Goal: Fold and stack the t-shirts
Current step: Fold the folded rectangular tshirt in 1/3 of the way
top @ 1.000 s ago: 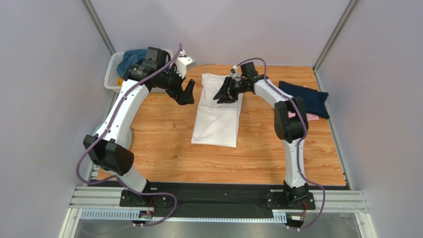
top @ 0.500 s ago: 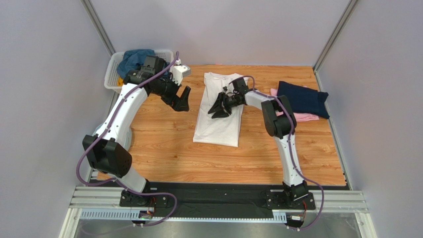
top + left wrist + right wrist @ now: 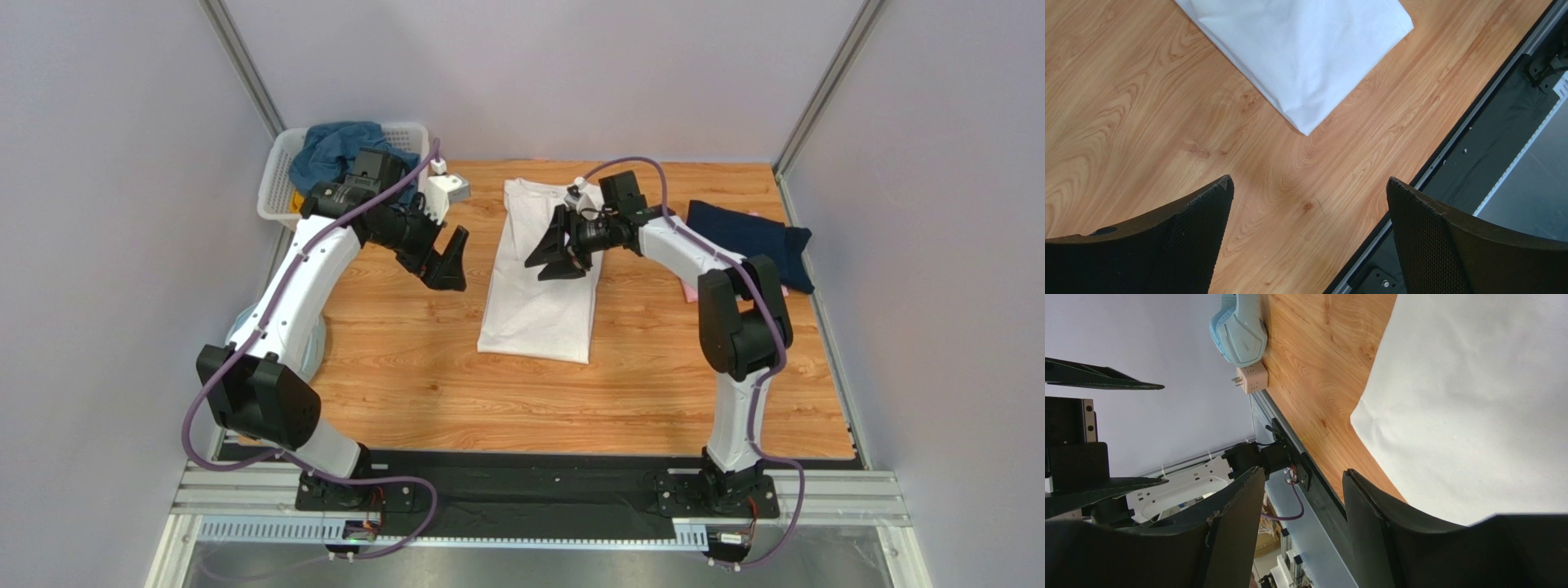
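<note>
The right gripper point(image 3: 555, 261) has pulled back up from the dip it made half a second ago toward the middle of the large white cloth t-shirt point(image 3: 534, 306). It now hovers over the shirt's upper middle. Its jaws have widened to about half open and grip nothing. The left gripper point(image 3: 444, 272) has drifted toward 7 o'clock, off the cloth and above bare wooden table point(image 3: 405, 368). It stays fully spread and empty.

The white shirt lies at the table's centre as a narrow strip running from 12 to 6, its outline much as it was a second ago. That suggests the lengthwise fold is laid and released, with a crosswise fold probably next.

A folded navy cloth t-shirt point(image 3: 754, 245) waits at 2 o'clock. A teal-blue cloth t-shirt point(image 3: 331, 141) sits in the white slatted plastic basket point(image 3: 280, 165) at 10 o'clock, not yet folded.

Only the top view shows both of those. The left wrist view shows what the top view cannot: the left gripper point(image 3: 1309, 184) has clear air between its pads, and the shirt's point(image 3: 1309, 55) near corner is crisp and flat. The right wrist view shows the right gripper point(image 3: 1303, 473) empty above the shirt. It also shows light-blue plastic headphones point(image 3: 1238, 327) at the table's 9 o'clock rim, largely hidden by the left arm from above.
</note>
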You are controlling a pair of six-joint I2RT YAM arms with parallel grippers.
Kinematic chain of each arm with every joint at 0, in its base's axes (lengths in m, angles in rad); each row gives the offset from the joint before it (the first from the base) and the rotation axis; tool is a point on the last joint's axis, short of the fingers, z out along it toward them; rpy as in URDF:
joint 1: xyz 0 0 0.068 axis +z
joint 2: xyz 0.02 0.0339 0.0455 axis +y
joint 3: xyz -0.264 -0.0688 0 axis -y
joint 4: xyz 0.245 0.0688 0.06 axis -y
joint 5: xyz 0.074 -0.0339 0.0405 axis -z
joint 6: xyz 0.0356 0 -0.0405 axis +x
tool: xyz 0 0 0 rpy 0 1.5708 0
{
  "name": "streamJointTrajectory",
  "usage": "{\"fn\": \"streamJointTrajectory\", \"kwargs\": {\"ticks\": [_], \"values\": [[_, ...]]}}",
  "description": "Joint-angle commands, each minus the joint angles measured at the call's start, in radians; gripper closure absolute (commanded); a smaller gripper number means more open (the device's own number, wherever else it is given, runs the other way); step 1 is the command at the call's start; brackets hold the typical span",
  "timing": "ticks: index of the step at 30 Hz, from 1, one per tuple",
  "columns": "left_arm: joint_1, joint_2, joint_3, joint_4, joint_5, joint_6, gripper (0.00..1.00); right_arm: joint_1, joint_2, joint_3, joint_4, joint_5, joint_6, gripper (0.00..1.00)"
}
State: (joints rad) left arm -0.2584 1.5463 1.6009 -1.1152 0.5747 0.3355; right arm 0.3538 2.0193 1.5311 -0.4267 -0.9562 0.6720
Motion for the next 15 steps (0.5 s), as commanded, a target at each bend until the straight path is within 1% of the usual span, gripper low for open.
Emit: {"fn": "streamJointTrajectory", "kwargs": {"ticks": [1, 7, 10, 13, 15], "values": [[0.001, -0.057, -0.029, -0.014, 0.034, 0.022, 0.00, -0.021, 0.024, -0.141, 0.094, 0.033, 0.021, 0.44], [0.001, -0.107, -0.030, -0.038, -0.001, 0.031, 0.00, -0.024, 0.157, -0.216, 0.155, 0.048, 0.043, 0.45], [0.001, -0.130, -0.025, -0.066, -0.015, 0.039, 0.00, -0.036, 0.199, -0.249, 0.172, 0.051, 0.038, 0.46], [0.001, -0.149, -0.041, -0.078, -0.016, 0.043, 0.00, -0.045, 0.168, -0.296, 0.180, 0.051, 0.029, 0.46], [-0.001, -0.149, -0.052, -0.075, -0.021, 0.043, 0.00, -0.045, 0.092, -0.333, 0.168, 0.048, 0.018, 0.46]]}}
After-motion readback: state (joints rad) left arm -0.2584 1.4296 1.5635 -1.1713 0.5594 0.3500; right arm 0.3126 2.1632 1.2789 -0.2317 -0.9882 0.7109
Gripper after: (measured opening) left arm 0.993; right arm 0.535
